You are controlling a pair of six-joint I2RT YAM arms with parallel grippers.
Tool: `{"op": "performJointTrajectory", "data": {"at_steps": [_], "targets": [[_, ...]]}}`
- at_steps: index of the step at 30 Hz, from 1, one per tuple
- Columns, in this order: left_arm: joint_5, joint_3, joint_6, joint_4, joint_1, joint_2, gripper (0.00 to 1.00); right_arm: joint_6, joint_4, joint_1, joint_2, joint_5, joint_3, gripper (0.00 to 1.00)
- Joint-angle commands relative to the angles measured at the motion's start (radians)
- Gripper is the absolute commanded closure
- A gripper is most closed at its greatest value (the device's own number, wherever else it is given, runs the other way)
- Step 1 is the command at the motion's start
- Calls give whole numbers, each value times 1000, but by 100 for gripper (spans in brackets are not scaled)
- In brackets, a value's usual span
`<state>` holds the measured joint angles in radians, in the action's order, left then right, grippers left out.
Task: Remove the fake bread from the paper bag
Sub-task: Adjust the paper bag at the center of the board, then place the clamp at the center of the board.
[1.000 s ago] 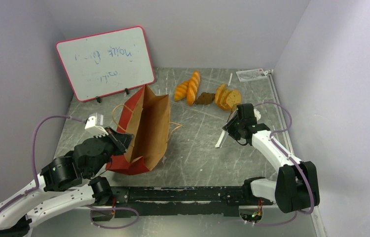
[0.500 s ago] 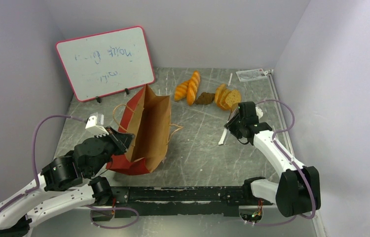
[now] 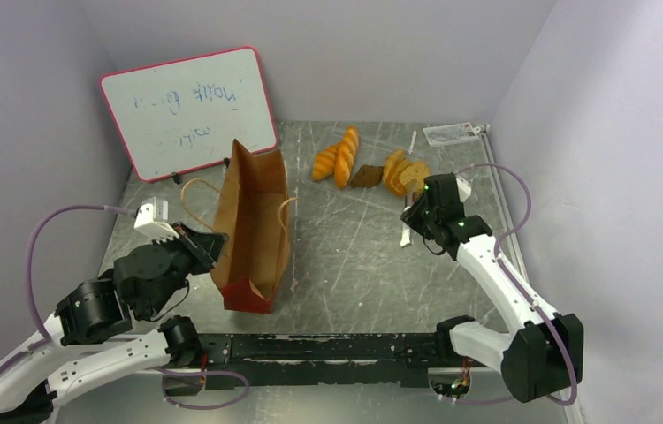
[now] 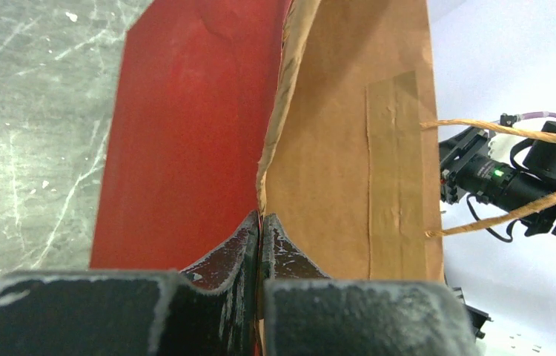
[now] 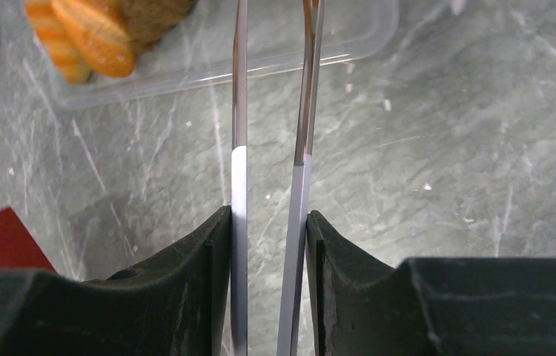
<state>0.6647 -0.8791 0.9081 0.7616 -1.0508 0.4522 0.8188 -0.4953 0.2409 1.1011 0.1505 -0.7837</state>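
Observation:
The paper bag [image 3: 253, 221] stands at centre-left, red outside and kraft inside, mouth open; no bread shows in it. My left gripper [image 3: 207, 249] is shut on its left rim, one finger on the red side [image 4: 186, 133], the other on the kraft side [image 4: 334, 148]. The fake bread [image 3: 337, 159] lies at the back: orange loaves, a dark brown piece [image 3: 366, 176] and tan slices [image 3: 406, 174]. My right gripper [image 3: 416, 216] holds metal tweezers [image 5: 238, 111], whose tips point towards the bread [image 5: 90, 37].
A whiteboard [image 3: 191, 110] leans at the back left. The bread sits in a clear plastic tray [image 5: 297, 52]. A clear card [image 3: 452, 133] lies at the back right corner. The bag's looped handles [image 4: 497, 130] hang on its left and right sides. Walls close both sides.
The left gripper has pulled the bag's rim left and the bag now stands narrower and more upright. The right gripper has moved up and back towards the bread with the tweezers.

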Motion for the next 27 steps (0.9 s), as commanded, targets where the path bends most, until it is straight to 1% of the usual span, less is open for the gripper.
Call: {"op": "performJointTrajectory", "data": {"at_steps": [1,6,8,9,12,18,23,27], "targets": [[68,-40,-23,22,-2,-21,93,-63,-15,113,13,73,-95,60],[78,-14,-52,-62,-2,-47,93,-69,-27,295,65,143,-148,61],[80,-5,-42,-77,-2,-41,93,-65,-33,364,91,163,-159,61],[80,1,-37,-86,-2,-37,93,-62,-38,418,103,186,-163,61],[67,25,-29,-133,-2,-28,93,-46,-48,516,122,255,-166,62],[57,63,3,-215,-2,3,93,-42,-62,640,149,322,-180,62],[84,85,54,-272,-2,26,93,-41,-58,752,185,363,-176,63],[94,115,89,-319,-2,35,93,-41,-10,806,199,392,-135,63]]}}
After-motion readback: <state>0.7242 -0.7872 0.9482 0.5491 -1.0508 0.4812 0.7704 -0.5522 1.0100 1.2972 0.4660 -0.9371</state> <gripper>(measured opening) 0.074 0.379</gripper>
